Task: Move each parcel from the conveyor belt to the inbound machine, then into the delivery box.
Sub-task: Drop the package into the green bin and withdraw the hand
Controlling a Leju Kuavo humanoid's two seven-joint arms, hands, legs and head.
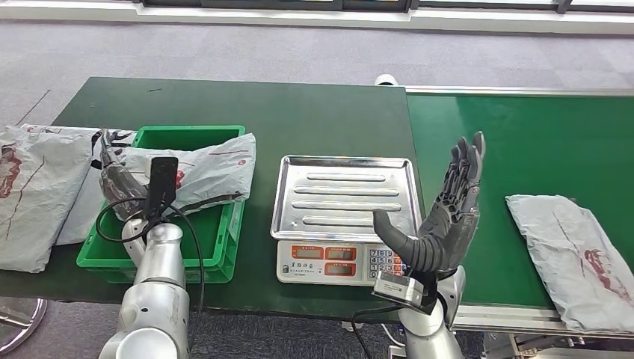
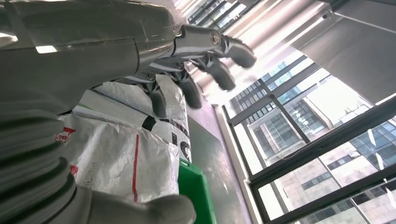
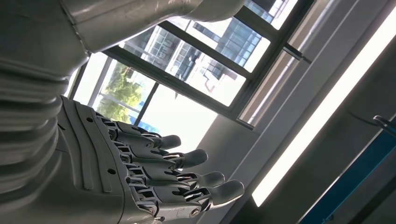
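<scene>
Parcel lying on conveyor belt to robot's right, long axis running away; right hand nearer, hovering wide w/ nothing; left hand open at bagged parcel over delivery box.

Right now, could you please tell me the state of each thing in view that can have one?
Left robot hand: at the parcel over the crate, fingers spread across it; not gripping.
Right robot hand: open, raised, holding nothing.
Crate parcel: draped across the green crate, partly inside.
Scale: display lit, steel tray bare.
Belt parcel: lying flat on the belt.
Left parcel: lying on the table's left end.
</scene>
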